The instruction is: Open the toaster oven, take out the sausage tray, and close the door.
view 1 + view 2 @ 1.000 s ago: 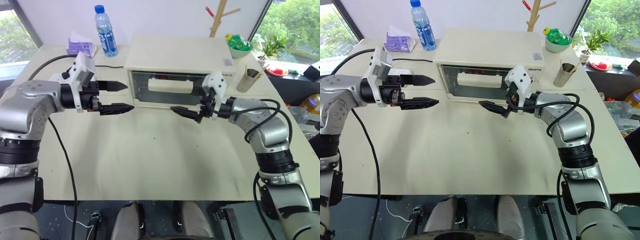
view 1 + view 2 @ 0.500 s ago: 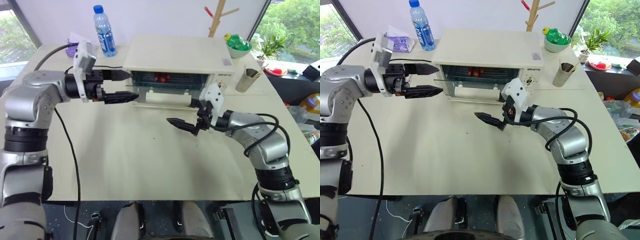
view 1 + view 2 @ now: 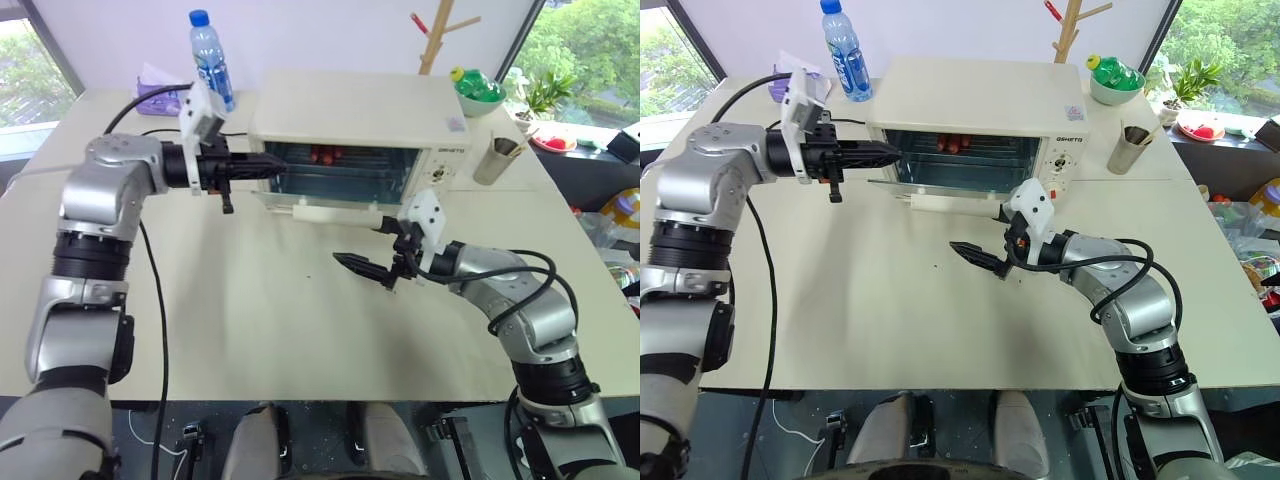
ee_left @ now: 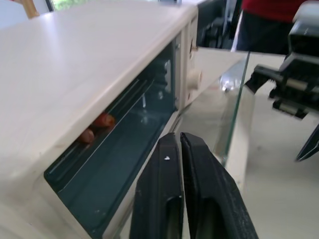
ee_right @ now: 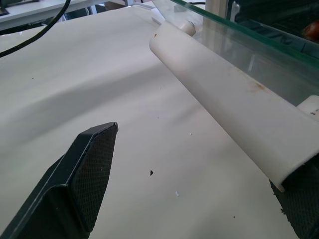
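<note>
I see the cream table by bright windows; the toaster oven has its door partway down, my left gripper clenched empty, right gripper spread.

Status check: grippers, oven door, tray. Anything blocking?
Left gripper jaws shut, empty, at the oven mouth's left edge. Right gripper jaws open, below the door handle. Door partway down, sausages inside toaster oven. Nothing blocking.

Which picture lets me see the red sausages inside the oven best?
The left eye view: the reddish-brown sausages show at the back of the open cream-white toaster oven. The right eye view matches. The left wrist view shows them sideways; the right wrist view, barely.
</note>
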Controlling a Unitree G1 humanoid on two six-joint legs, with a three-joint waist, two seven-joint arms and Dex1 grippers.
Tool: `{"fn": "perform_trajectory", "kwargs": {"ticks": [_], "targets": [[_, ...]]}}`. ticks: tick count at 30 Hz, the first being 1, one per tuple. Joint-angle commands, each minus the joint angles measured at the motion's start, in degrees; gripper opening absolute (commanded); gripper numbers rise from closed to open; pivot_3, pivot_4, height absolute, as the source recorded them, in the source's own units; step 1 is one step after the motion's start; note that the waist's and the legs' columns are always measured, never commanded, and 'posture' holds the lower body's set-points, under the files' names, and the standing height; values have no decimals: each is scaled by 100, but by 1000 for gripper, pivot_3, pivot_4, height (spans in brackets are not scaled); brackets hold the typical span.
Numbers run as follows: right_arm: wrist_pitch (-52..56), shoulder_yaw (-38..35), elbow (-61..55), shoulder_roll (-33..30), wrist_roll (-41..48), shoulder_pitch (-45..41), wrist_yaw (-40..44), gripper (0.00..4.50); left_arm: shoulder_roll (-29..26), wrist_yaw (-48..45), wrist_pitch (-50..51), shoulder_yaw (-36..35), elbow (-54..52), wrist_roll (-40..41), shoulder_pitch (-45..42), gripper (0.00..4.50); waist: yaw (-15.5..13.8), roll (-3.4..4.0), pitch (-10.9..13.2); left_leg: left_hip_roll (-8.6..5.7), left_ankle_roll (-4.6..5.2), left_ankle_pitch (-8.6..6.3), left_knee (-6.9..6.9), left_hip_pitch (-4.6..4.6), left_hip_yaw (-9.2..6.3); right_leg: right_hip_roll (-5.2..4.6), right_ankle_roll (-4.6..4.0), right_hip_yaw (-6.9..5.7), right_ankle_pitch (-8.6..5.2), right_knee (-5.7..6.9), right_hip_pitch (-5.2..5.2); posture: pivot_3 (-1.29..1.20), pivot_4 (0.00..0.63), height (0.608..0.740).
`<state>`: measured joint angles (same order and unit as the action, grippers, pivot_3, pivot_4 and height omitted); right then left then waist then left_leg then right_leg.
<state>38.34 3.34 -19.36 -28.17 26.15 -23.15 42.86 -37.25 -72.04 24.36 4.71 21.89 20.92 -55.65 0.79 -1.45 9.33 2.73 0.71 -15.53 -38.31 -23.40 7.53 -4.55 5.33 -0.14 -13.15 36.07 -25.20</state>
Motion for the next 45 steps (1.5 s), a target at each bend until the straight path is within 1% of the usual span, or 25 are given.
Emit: {"fn": "perform_trajectory", "kwargs": {"ticks": [1,4,8,12,18,22,26,30,36,40,45], "targets": [[-56,-67,-265,38,130,10,-42,4500,25,-39,-574,116,307,-392,-142,127,-3,0,0,0,0,0,0,0,0,0,0,0,0,0,0,0,150,736],[-61,-69,-275,30,127,22,-64,4500,93,-99,-849,176,607,-574,-127,127,-2,-1,0,0,0,0,0,-1,0,0,0,0,0,-1,0,0,150,736],[-55,-81,-282,-32,83,46,-80,4500,154,-155,-958,143,813,-676,-162,127,-2,-1,0,0,1,0,0,-2,-1,-1,0,0,0,-1,0,0,150,736],[-51,-193,-76,-306,-171,143,-184,4500,178,-232,-893,96,807,-661,-141,127,-3,-1,0,-1,1,-1,0,-3,-1,-2,0,0,0,-2,0,0,150,736],[142,-396,-134,-834,-166,480,-97,4500,198,-229,-810,38,767,-623,-100,127,-7,-1,1,-1,1,-1,0,-3,-2,-3,0,0,0,-3,0,0,150,736],[377,-750,-583,-1361,254,975,354,4500,220,-238,-742,28,659,-607,44,127,-10,-3,1,-1,2,-1,-1,-3,-4,-2,0,0,0,-3,1,0,150,736],[669,-1542,-1209,-1969,1029,1579,945,4500,242,-254,-703,81,440,-626,362,127,-8,-3,1,-1,3,-2,0,-3,-6,-3,0,0,0,-4,1,0,150,736],[901,-2286,-1421,-2338,1579,1791,1123,4500,250,-293,-689,163,213,-665,723,127,3,-7,2,0,3,-2,-1,0,-13,-3,0,0,0,-4,2,0,150,736],[1210,-2870,-1301,-2371,2066,1538,720,4500,296,-353,-869,396,145,-838,1106,127,-14,-7,1,0,3,-2,-2,1,-21,-5,-2,0,-1,-6,6,0,150,736],[1296,-2999,-1316,-2367,2202,1503,504,4500,398,-354,-1086,563,236,-992,1281,127,-23,-8,1,0,3,-2,-2,0,-22,-6,-15,0,-9,-7,6,0,150,736],[1317,-2977,-1327,-2375,2274,1473,321,4500,554,-240,-1229,605,512,-1118,1286,127,-19,-8,1,-1,4,-2,-2,-1,-23,-8,-18,0,-10,-8,6,0,150,736]]}}
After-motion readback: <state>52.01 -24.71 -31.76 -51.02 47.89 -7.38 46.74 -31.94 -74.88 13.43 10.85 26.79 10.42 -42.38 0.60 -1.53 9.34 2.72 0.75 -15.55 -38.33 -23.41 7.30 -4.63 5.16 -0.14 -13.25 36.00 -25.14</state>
